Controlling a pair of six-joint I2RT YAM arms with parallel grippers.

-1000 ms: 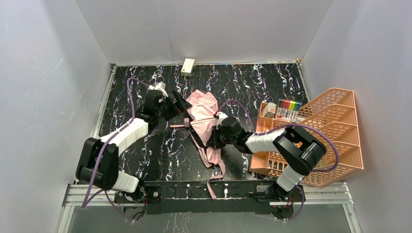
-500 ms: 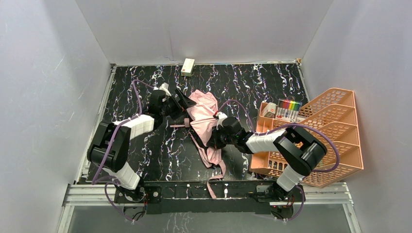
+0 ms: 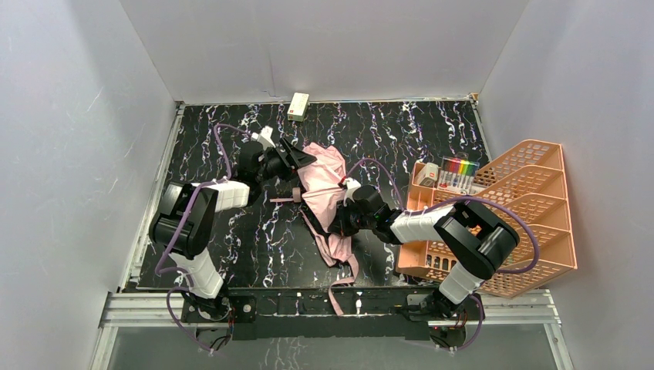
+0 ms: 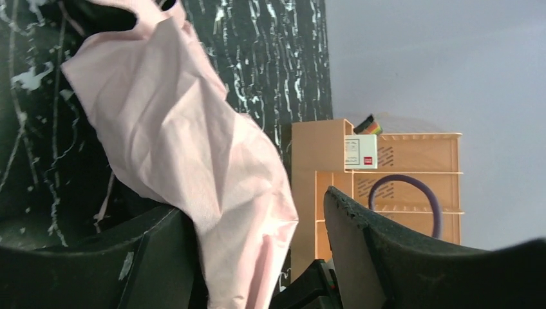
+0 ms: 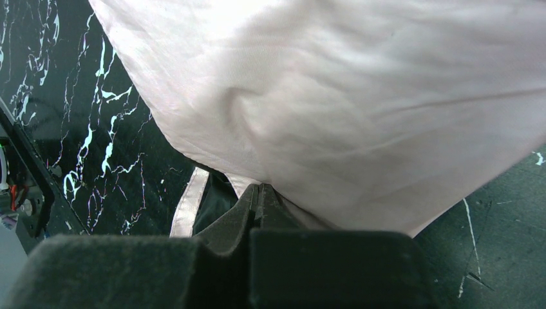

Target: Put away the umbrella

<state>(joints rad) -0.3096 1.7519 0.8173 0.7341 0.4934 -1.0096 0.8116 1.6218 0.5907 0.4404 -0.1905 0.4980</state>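
Note:
The umbrella (image 3: 325,179) lies collapsed mid-table, pale pink fabric crumpled, with its stubby pink handle (image 3: 288,198) pointing left and a strap (image 3: 338,290) trailing to the near edge. My left gripper (image 3: 299,159) is open at the fabric's upper left edge. In the left wrist view (image 4: 257,257) a fold of the pink fabric (image 4: 174,122) hangs between the spread fingers. My right gripper (image 3: 340,219) sits at the umbrella's right side. In the right wrist view (image 5: 259,193) its jaws are closed together on the underside edge of the fabric (image 5: 348,96), with the strap (image 5: 187,203) beside them.
An orange mesh organiser rack (image 3: 532,223) stands at the right, holding coloured markers (image 3: 460,168) and a small box (image 3: 429,174); it also shows in the left wrist view (image 4: 386,187). A cream box (image 3: 298,105) lies by the back wall. White walls enclose the table.
My left arm has swung right and forward, bringing its open gripper from beside the umbrella onto the fabric's edge. The right arm and umbrella have stayed put.

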